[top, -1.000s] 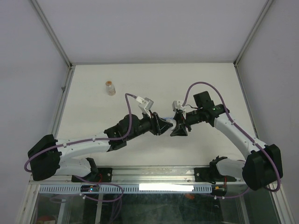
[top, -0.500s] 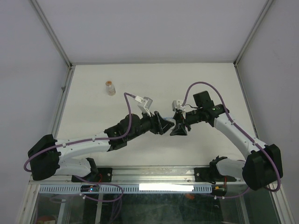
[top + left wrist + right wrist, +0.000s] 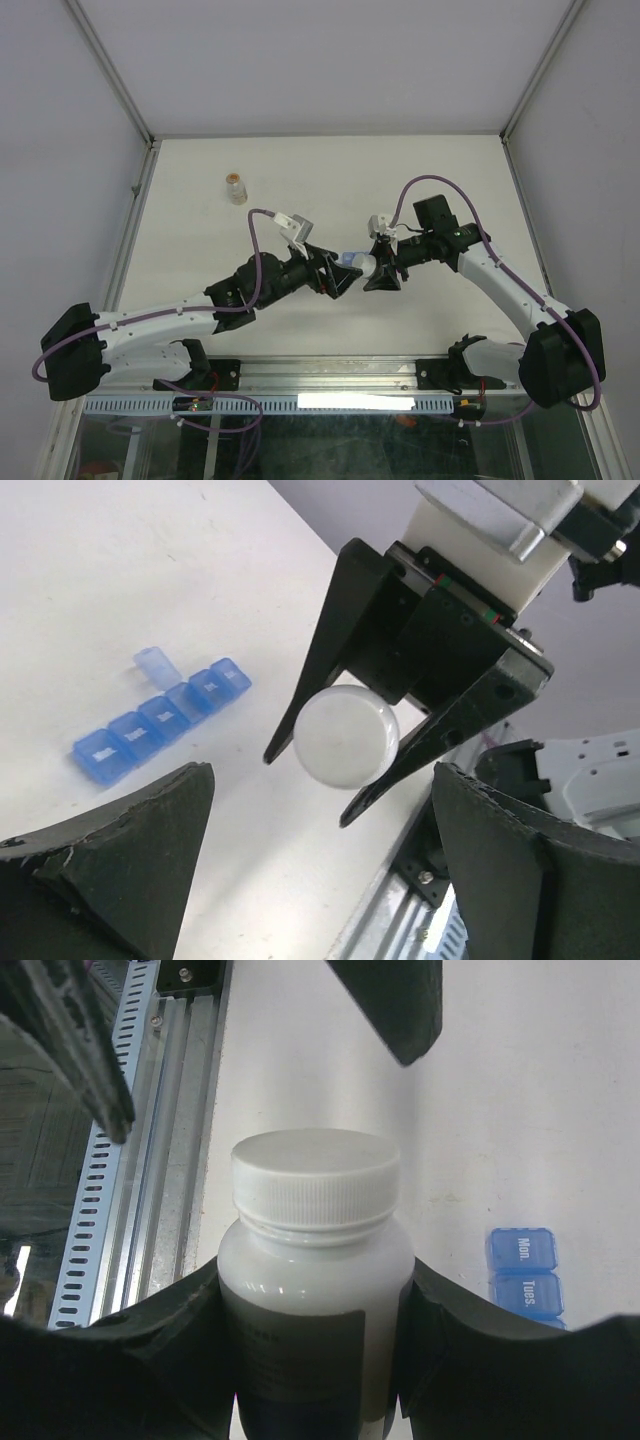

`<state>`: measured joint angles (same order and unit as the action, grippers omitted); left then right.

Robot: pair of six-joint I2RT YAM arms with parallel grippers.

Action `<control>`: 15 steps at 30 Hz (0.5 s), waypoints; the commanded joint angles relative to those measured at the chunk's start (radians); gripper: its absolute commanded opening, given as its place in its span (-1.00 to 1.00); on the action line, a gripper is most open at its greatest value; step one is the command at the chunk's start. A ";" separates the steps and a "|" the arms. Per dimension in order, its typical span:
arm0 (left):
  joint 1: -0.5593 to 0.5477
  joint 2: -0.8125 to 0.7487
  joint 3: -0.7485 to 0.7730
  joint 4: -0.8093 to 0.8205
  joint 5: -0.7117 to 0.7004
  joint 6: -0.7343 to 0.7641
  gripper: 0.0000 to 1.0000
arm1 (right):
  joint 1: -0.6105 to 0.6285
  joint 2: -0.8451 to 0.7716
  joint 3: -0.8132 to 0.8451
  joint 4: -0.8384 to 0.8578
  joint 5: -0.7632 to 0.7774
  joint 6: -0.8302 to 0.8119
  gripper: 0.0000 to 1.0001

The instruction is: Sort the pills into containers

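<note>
Blue containers (image 3: 524, 1272) near right hand (image 3: 315, 1355) gripping bottle (image 3: 315, 1230).

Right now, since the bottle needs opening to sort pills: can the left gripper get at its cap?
Probably yes: the open left gripper faces the white cap, which sticks out clear of the right gripper holding the bottle; nothing sits between.

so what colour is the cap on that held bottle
White; the bottle cap shows best in the right wrist view.
</note>
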<state>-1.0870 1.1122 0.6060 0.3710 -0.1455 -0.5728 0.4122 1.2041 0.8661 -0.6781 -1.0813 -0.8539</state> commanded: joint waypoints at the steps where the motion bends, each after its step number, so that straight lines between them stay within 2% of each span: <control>1: -0.001 -0.102 -0.052 0.055 0.001 0.352 0.86 | 0.006 -0.018 0.041 0.023 -0.042 -0.002 -1.00; 3: 0.001 -0.132 -0.128 0.168 0.074 0.548 0.97 | 0.005 -0.016 0.042 0.020 -0.045 -0.004 -1.00; 5: 0.031 -0.135 -0.179 0.275 0.180 0.687 0.98 | 0.005 -0.015 0.042 0.020 -0.045 -0.005 -1.00; 6: 0.076 -0.123 -0.185 0.309 0.277 0.709 0.98 | 0.005 -0.017 0.042 0.018 -0.046 -0.006 -1.00; 9: 0.225 -0.061 -0.141 0.352 0.578 0.647 0.98 | 0.004 -0.017 0.041 0.017 -0.046 -0.009 -1.00; 10: 0.242 -0.035 -0.121 0.358 0.632 0.650 0.98 | 0.004 -0.016 0.041 0.017 -0.046 -0.010 -1.00; 12: 0.246 0.009 -0.088 0.358 0.698 0.677 0.98 | 0.004 -0.015 0.042 0.017 -0.046 -0.011 -1.00; 15: 0.247 0.071 -0.041 0.359 0.720 0.696 0.98 | 0.004 -0.013 0.042 0.014 -0.048 -0.014 -1.00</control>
<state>-0.8402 1.1320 0.4782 0.6312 0.3794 0.0391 0.4122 1.2041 0.8661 -0.6788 -1.0863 -0.8551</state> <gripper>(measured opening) 0.990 0.546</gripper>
